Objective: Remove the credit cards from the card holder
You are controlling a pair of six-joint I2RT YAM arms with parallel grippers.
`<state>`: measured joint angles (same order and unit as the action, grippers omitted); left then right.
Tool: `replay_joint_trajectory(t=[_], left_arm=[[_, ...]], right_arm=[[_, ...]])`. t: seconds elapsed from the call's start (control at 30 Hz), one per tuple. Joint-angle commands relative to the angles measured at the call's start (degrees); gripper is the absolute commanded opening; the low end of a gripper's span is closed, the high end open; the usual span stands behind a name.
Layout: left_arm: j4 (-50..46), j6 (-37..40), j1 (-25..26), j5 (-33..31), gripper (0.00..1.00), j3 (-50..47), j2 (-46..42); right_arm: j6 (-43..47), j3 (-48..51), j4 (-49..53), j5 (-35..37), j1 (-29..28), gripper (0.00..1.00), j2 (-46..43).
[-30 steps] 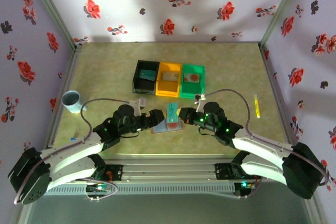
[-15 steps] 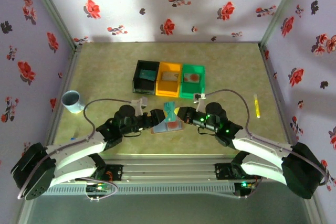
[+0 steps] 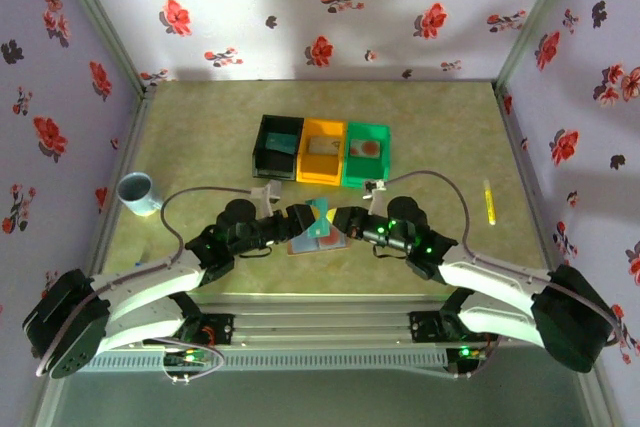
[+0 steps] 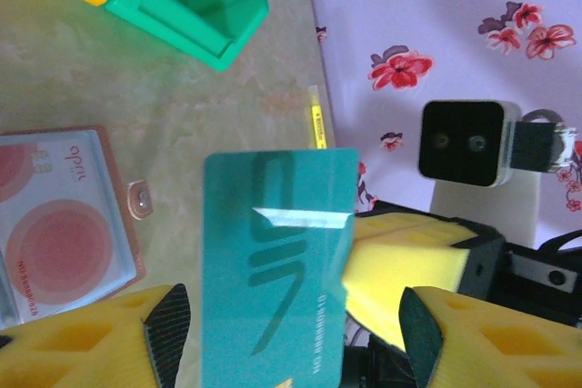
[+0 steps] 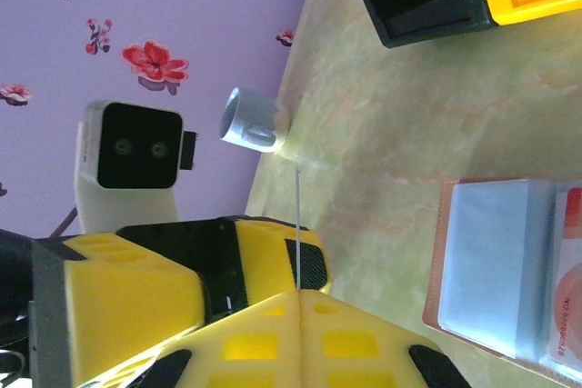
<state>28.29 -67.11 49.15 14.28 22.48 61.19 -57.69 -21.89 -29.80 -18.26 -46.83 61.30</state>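
Teal credit card (image 4: 273, 261): already out of the card holder (image 5: 491, 265), held up off the table (image 4: 82, 79) between the two arms.

Right gripper (image 5: 297, 295): jaws pressed together on the card. Its wrist view shows the card edge-on, as a thin line rising from between the fingers. The grip sits at the middle of one long edge.

Left gripper (image 4: 293, 338): jaws part-way apart and straddling the card. One black pad (image 4: 168, 338) stands off each long edge, with a gap on both sides and no contact. The card's face is turned toward this wrist camera.

Pale card (image 4: 59, 233), with orange-red circles: lies in the open holder, which rests flat on the table with its blue-grey inside up, just below the grippers.

Handling, judged:
- The card is very light, thin and glossy, since it carries a bright reflection. It is stiff in-plane but likely to bow under load.
- A squeeze across its width would probably flex it and let it spring free.
- A pinch on the two flat faces, near a free edge and clear of the right fingers, looks safer.
- The pale card sits flush in its pocket with little edge exposed. It will likely need sliding out by a face or corner while the holder is pinned down.
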Motion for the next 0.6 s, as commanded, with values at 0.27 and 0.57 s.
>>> replay_joint_trajectory(t=[0.27,0.57], left_arm=[[4.48,-1.07,0.35,1.10,0.56,-1.03,-0.36],[4.34,-1.18,0.34,0.97,0.40,-1.82,-1.59]], right_arm=[[-0.14,-1.06,-2.19,-0.46,-0.96,0.00,1.89],[0.65,-1.05,-1.00,0.33,-1.06,0.00,2.25]])
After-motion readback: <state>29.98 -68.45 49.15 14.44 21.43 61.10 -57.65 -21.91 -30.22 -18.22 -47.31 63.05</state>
